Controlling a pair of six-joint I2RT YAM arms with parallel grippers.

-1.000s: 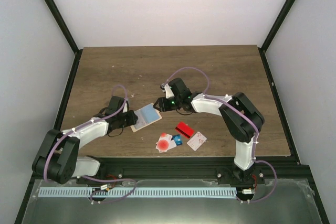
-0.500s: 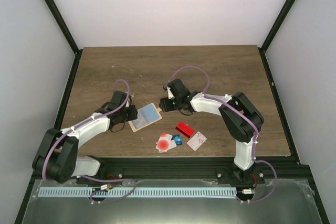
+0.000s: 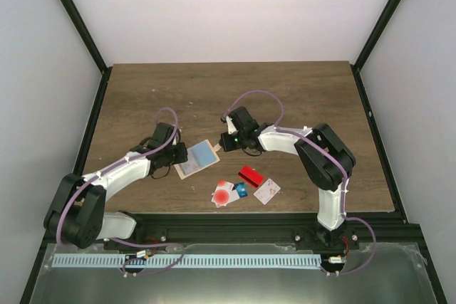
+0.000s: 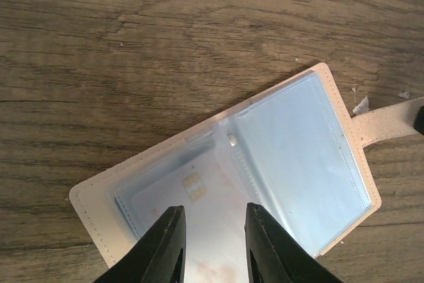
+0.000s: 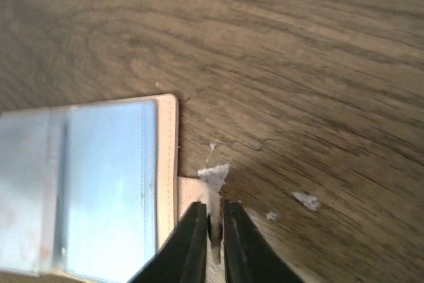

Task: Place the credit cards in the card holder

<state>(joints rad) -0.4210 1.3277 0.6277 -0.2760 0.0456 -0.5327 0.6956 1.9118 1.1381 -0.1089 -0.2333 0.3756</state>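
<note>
Two arms meet at the card holder (image 3: 199, 157) in the overhead view. It lies open on the wooden table (image 3: 306, 97), left of centre, with the left gripper (image 3: 179, 156) at its left end and the right gripper (image 3: 221, 145) at its right end. The left arm sweeps from its base out to the left and back in, its forearm low and pointing right. The right arm folds at a raised elbow and stretches its forearm leftward. Nearer the bases, apart from both grippers, lie four loose cards: a red card (image 3: 250, 175), a white card with a red dot (image 3: 223, 194), a blue card (image 3: 241, 190) just beside it, and a white card with small marks (image 3: 266, 191). How the jaws stand is too small to read here.

The left wrist view shows it. The left gripper (image 4: 214, 208) hangs over the holder's near-left part, jaws a little apart, and the clear sleeve (image 4: 298, 144) lies flat under the gap. Whether the fingertips (image 4: 173, 220) press on it cannot be told. A pale card with a gold chip (image 4: 156, 200) sits inside the holder on that side. The tab (image 4: 384, 122) runs off the holder's right edge.

The right wrist view shows the other end. The right gripper (image 5: 213, 205) has its jaws drawn to a thin slit around the tab (image 5: 189, 187), pinching it just beside the holder's beige edge. Nearby the wood is dotted with white flecks (image 5: 306, 200).
</note>
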